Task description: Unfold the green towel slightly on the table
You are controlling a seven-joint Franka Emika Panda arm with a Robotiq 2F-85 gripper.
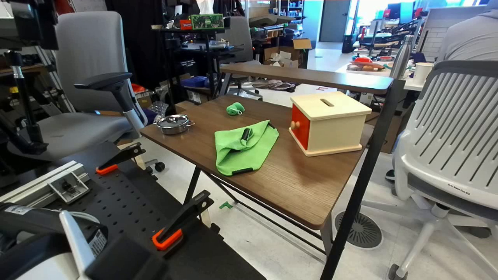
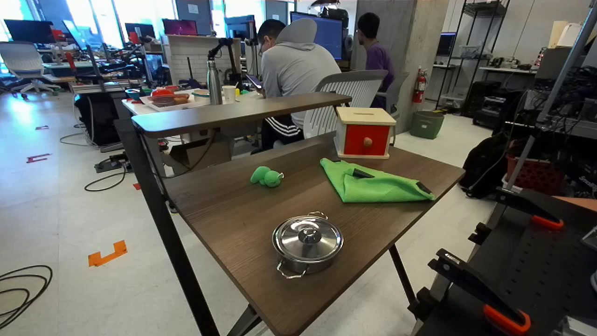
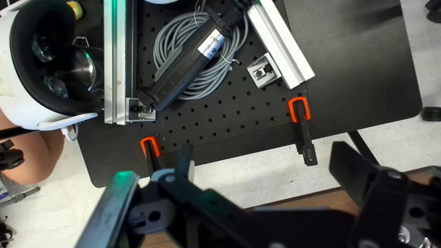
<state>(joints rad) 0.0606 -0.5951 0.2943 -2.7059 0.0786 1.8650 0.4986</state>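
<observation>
Green towel (image 1: 252, 152) is seen partly folded on the table (image 1: 291, 190) near a wooden box (image 1: 332, 130), the fingers of the gripper (image 3: 264, 156) spread apart.

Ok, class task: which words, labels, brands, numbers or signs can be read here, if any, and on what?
No text is readable for certain.
White chair: line of print, too small.
Black handle: label, blurred.
Black clamp: pale print, too small.
Fire extinguisher: label, too small.
White label, carrier unclear: too small.
White lettering at the picture's edge: blurred.
Green towel: no lettering visible.
</observation>
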